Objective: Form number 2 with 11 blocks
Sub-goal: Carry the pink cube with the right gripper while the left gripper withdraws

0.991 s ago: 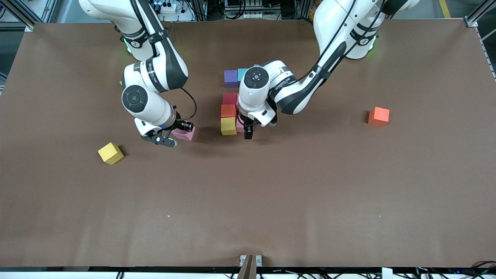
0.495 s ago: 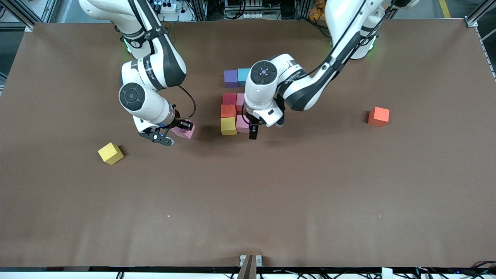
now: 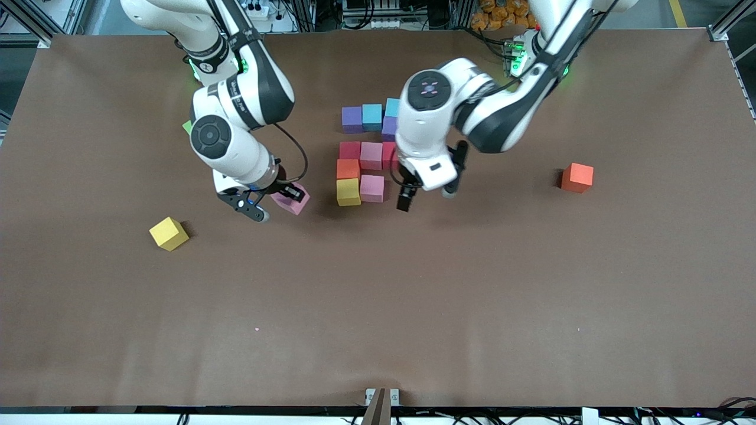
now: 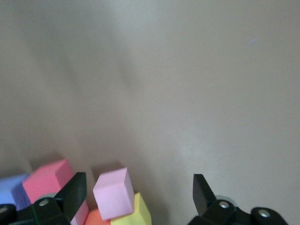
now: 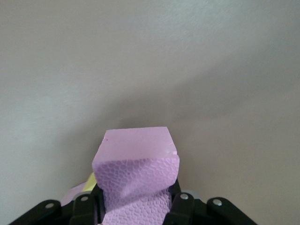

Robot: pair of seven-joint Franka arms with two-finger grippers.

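While left fingers (image 4: 75,190) gape empty, right fingers (image 5: 180,206) pinch a pink block (image 5: 136,176).

Pink block (image 3: 292,199), yellow block (image 3: 169,234), brown table (image 3: 378,307)

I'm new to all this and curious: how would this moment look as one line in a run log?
right tool: shut on pink block, over table beside the digit | left tool: open, empty, over placed pink block | digit: unfinished

Robotics lab. Two white arms (image 3: 236,100) bolted at a brown-covered table (image 3: 413,307), aluminium framing (image 3: 35,23), cables and a power strip (image 3: 257,9) along the edge.
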